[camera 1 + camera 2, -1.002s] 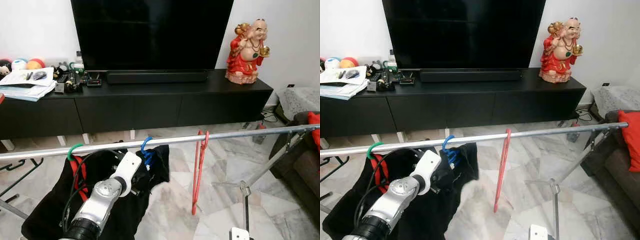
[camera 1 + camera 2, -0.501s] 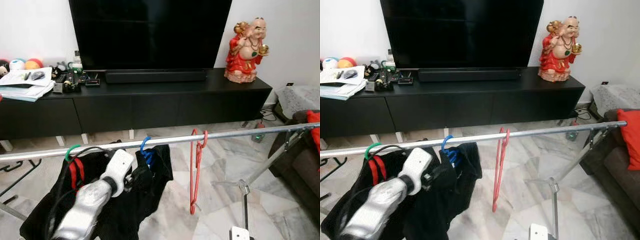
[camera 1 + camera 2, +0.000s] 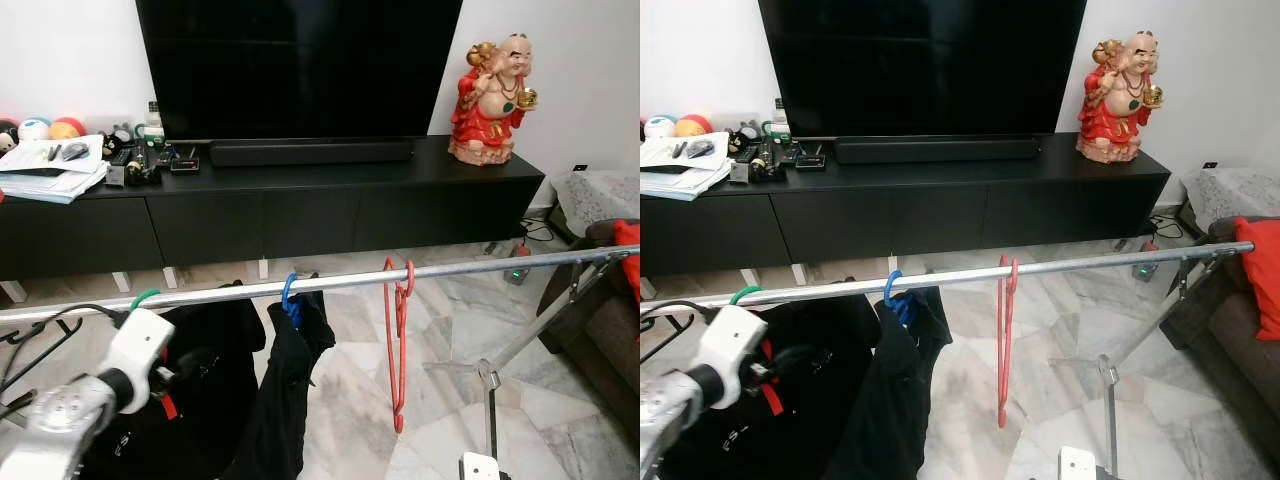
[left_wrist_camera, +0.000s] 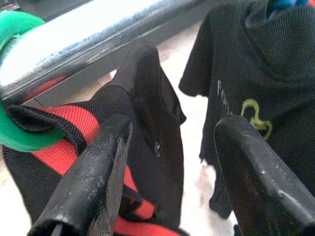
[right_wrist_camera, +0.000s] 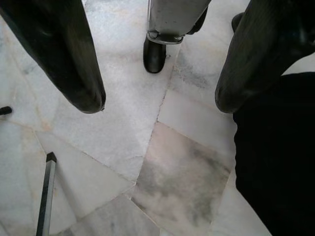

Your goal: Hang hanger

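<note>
Right of the open left pincer [image 4: 167, 167] hangs the blue hanger [image 3: 291, 303]

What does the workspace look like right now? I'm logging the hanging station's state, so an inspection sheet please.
Surface: metal rail runs across the view above a marble floor.
Job's things: green hanger and blue hanger hooked on the rail, each carrying a black garment; bare red hanger hangs further right.
Clutter: papers and small items on the black TV console.
Grippers: left gripper open, beside the green hook; right gripper open, pointing at the floor.
Cables: black cable along the left arm.
Surroundings: television, red figurine.
</note>
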Tool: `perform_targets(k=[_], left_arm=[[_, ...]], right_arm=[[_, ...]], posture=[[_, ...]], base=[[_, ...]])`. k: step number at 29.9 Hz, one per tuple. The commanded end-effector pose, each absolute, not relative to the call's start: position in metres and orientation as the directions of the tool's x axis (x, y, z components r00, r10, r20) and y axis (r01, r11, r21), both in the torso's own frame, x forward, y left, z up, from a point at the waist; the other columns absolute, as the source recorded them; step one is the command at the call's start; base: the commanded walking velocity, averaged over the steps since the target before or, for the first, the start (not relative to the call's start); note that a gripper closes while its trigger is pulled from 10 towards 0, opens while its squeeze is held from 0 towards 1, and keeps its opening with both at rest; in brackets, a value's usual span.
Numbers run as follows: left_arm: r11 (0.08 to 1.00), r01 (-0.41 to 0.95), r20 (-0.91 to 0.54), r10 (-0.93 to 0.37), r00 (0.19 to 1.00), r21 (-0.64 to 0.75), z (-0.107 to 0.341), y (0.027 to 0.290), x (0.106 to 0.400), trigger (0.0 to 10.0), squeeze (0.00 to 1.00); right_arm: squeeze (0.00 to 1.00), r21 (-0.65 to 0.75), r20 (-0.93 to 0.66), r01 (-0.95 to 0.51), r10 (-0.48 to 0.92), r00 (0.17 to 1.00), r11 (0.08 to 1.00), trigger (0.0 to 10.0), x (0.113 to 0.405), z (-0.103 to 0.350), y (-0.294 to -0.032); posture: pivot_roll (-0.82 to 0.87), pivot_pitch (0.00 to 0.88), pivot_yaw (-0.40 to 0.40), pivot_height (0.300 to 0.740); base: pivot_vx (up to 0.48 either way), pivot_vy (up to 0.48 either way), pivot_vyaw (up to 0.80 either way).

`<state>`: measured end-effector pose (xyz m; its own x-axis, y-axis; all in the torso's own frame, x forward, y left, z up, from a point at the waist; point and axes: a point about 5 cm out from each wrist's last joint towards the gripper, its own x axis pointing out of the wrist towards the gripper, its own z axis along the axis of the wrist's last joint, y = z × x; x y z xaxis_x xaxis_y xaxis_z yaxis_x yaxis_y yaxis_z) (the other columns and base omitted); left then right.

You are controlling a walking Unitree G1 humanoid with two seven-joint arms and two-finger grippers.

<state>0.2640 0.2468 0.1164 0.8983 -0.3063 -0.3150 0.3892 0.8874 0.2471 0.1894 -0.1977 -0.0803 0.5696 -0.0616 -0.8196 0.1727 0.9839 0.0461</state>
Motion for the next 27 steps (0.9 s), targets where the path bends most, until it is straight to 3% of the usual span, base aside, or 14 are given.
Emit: perform_targets(k=[1,4,9,14,20,27], left_arm=[[0.892,0.4,-0.233,-0.352,0.907,0.209,0.121,0.227,0.267,10.0,0.0],[0.919,0.37,-0.122,-0.356,0.927,0.135,0.126,0.209,0.27,10.0,0.0],[0.917,0.397,-0.078,-0.394,0.916,0.027,0.121,0.186,0.265,10.0,0.0],[0.948,0.315,-0.023,-0.314,0.949,0.039,0.125,0.187,0.256,10.0,0.0],[0.988,0.144,0.002,-0.144,0.99,0.049,0.125,0.205,0.24,10.0,0.0],[0.989,0.147,-0.017,-0.147,0.989,0.026,0.122,0.198,0.239,10.0,0.0]], right_arm=[[0.0,0.041,-0.821,0.17,-0.063,0.568,0.985,10.0,0.19,-0.08,-0.199],[0.0,0.041,-0.82,0.17,-0.064,0.568,0.985,10.0,0.19,-0.08,-0.199],[0.0,0.039,-0.821,0.169,-0.065,0.568,0.985,10.0,0.191,-0.08,-0.199],[0.0,0.034,-0.821,0.169,-0.069,0.567,0.985,10.0,0.191,-0.079,-0.201],[0.0,0.029,-0.821,0.166,-0.072,0.567,0.986,10.0,0.191,-0.079,-0.201],[0.0,0.024,-0.821,0.161,-0.073,0.566,0.987,10.0,0.191,-0.079,-0.202]], posture=[[0.12,0.0,-0.047,0.74],[0.11,0.0,-0.049,0.74],[0.11,0.0,-0.05,0.74],[0.12,0.0,-0.051,0.74],[0.13,0.0,-0.054,0.74],[0.13,0.0,-0.055,0.74]], base=[[0.0,0.0,0.0],[0.0,0.0,0.0],[0.0,0.0,0.0],[0.0,0.0,0.0],[0.0,0.0,0.0],[0.0,0.192,0.0]])
